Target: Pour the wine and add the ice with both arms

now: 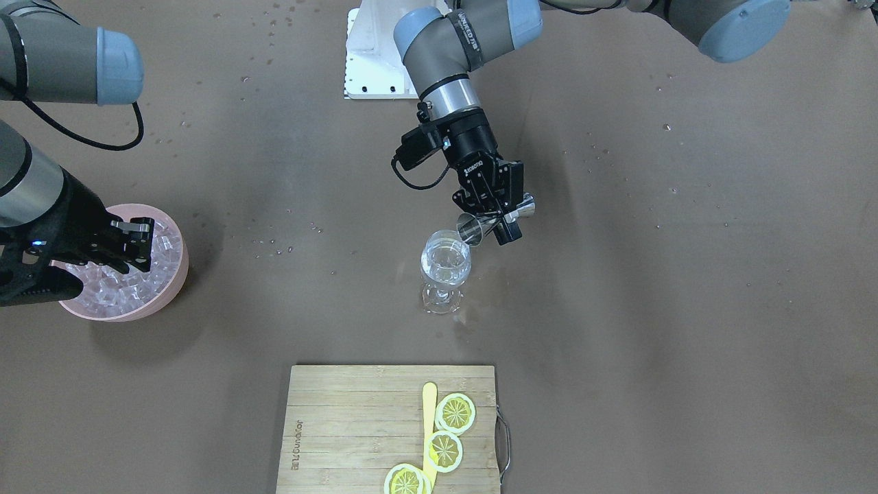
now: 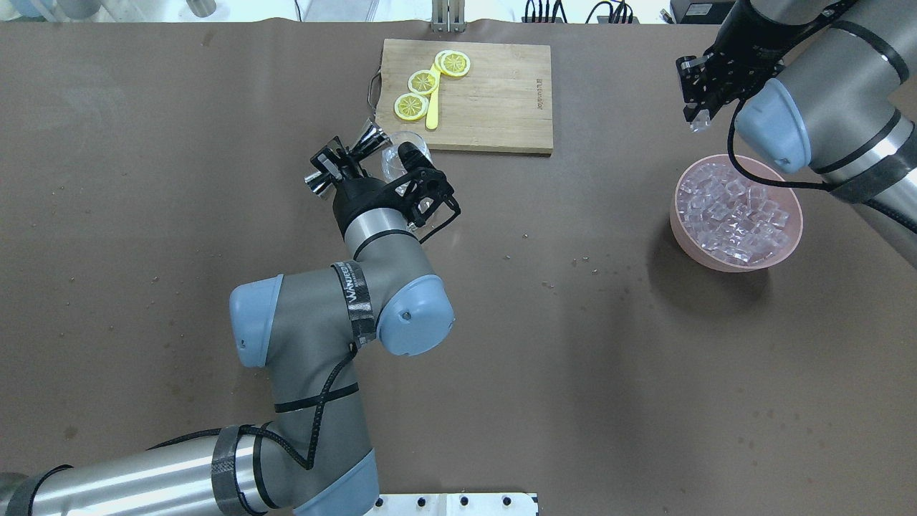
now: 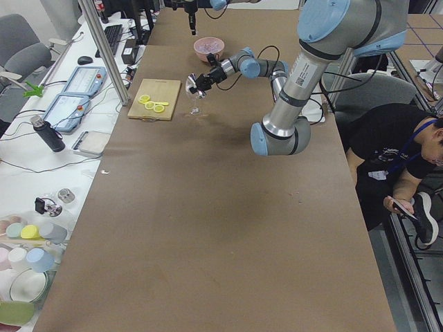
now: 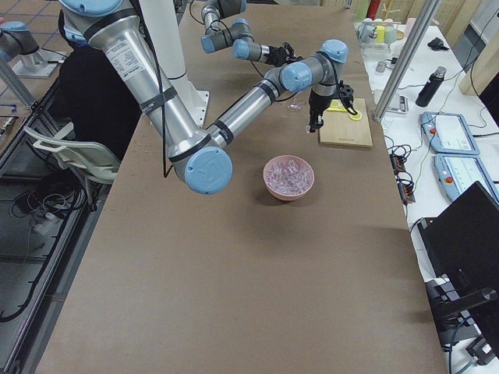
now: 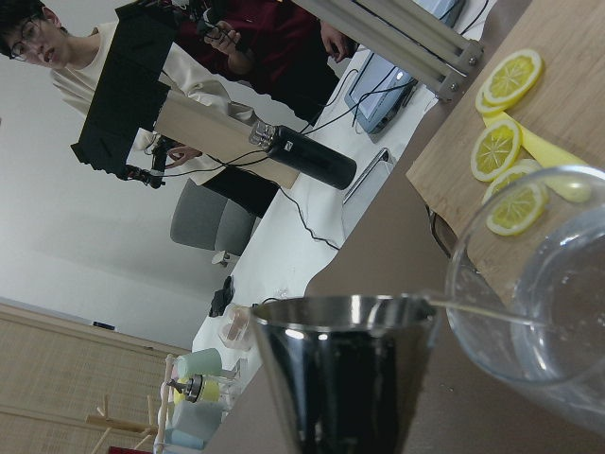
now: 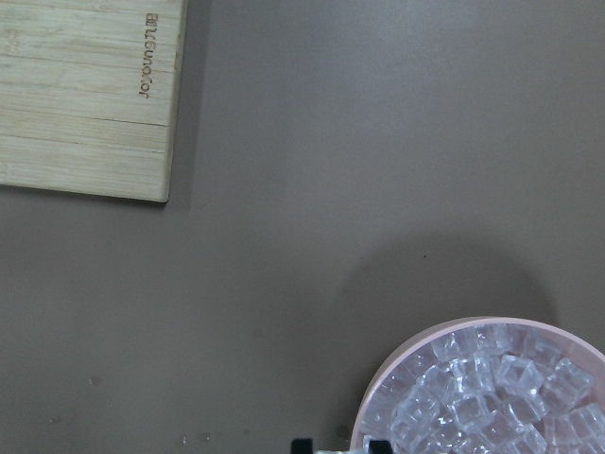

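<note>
Steel first: in the front-facing view my left hand [image 1: 504, 219] is clamped round the waist of the jigger [image 1: 475, 228]. It is tipped so its mouth hangs just over the rim of the wine glass [image 1: 439, 299]. The wine [image 1: 446, 259] sits in that glass (clear, barely showing). My right hand [image 1: 137, 245] hangs over the pink bowl [image 1: 177, 283] of ice [image 1: 113, 291].

From overhead, the right hand pinches what looks like a single ice cube [image 2: 699, 125], held clear of the pile.

Through the left wrist camera the jigger's lip is just beside the glass. A thin bright line runs between them, possibly a last thread of wine; I cannot be sure.

The right wrist camera shows only my fingertips [image 6: 301, 445] at the bottom edge, with the pile below and bare counter [image 6: 284, 246] toward the cutting board [image 6: 85, 95].

I judge the pour is nearly done. Next I should level the jigger and draw it away, freeing the glass's mouth. Then the right hand carries the cube across and lets go low over the rim.
</note>
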Robot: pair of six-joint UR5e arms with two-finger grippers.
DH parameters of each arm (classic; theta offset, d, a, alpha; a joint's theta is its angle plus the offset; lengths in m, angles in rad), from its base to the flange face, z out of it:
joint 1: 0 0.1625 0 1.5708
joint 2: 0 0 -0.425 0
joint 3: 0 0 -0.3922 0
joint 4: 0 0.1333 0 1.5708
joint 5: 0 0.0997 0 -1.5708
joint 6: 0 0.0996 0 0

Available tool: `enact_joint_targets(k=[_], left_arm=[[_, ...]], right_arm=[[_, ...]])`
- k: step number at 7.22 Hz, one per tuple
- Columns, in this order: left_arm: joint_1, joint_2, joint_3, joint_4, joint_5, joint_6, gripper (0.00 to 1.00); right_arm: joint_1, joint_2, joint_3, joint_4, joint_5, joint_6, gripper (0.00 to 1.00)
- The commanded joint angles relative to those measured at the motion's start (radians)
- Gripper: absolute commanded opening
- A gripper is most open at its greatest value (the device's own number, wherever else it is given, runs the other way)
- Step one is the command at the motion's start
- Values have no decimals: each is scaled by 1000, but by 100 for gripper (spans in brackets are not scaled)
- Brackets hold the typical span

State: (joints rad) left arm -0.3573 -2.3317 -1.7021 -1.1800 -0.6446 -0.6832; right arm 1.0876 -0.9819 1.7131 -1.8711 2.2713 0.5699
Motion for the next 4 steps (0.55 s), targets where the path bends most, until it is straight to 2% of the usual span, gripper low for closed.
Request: enact_joint_targets(k=[1, 4], left_arm=[[0, -8, -1, 0, 0, -4, 11], [1, -12, 1, 17, 0, -2, 11]], right_arm=[[0, 0, -1, 1, 1, 7, 0], [0, 2, -1, 1, 1, 8, 0]])
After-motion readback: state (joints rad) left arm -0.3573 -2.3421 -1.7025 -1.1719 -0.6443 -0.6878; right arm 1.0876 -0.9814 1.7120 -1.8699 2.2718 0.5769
